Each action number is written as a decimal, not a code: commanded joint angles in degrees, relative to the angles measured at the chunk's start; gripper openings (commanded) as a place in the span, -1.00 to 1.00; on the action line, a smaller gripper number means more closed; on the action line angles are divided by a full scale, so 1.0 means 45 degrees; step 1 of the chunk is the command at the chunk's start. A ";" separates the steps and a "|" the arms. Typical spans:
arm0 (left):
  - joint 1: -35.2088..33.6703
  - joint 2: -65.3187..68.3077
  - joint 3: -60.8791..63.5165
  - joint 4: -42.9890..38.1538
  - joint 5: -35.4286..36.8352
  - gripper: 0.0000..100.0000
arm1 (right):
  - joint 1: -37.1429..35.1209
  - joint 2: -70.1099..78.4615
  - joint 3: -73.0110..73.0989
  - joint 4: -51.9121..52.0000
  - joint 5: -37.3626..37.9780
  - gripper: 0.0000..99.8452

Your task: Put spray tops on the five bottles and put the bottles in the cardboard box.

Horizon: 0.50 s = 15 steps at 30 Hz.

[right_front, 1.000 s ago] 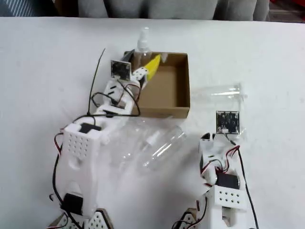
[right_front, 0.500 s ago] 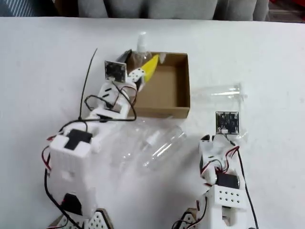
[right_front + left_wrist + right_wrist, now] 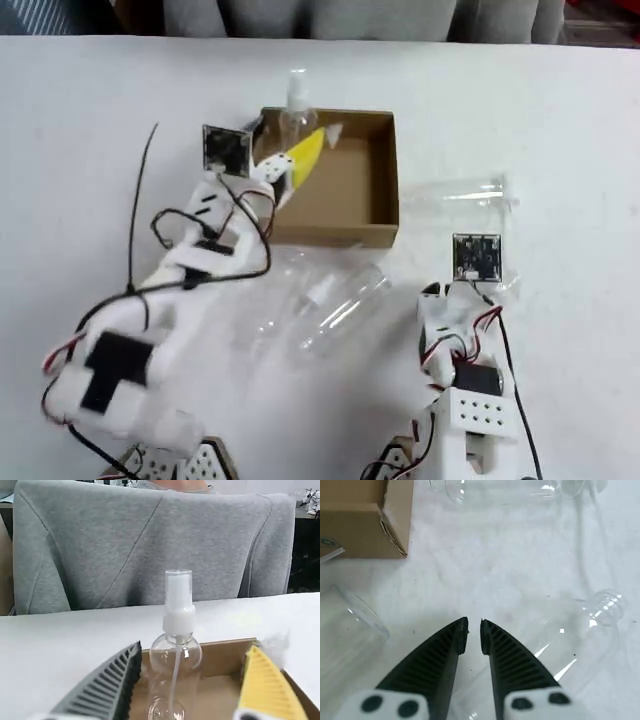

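Note:
A clear bottle with a white spray top (image 3: 176,645) stands upright in the far left corner of the cardboard box (image 3: 382,175). My left gripper (image 3: 194,650) is open, its grey and yellow fingers on either side of that bottle and apart from it. The same bottle (image 3: 296,105) shows by the yellow finger (image 3: 303,152) in the high view. My right gripper (image 3: 474,630) is shut on nothing, low over the table in front of the box's right corner. Clear bottles lie around it: one (image 3: 505,490) beyond, one with a bare threaded neck (image 3: 600,615) beside it.
Clear bottles (image 3: 340,305) lie in front of the box, with a white spray top (image 3: 322,290) among them. Another bottle (image 3: 465,195) lies right of the box. A grey chair back (image 3: 150,545) stands beyond the table's far edge.
The left arm's body has swung left and toward the near edge, and its gripper has shifted slightly left. The bottle stays upright in the box. The right arm has not moved.

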 commanded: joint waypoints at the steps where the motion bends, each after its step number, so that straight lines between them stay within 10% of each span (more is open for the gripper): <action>1: 0.0186 -0.3292 0.0313 0.2794 -0.0098 -0.38 | -0.0029 -0.0088 -0.0059 -0.0127 0.0098 -0.97; 15: 0.3370 -0.9485 0.0274 1.0530 -0.0059 -0.61 | -0.0029 -0.0088 -0.0059 -0.0127 0.0098 -0.97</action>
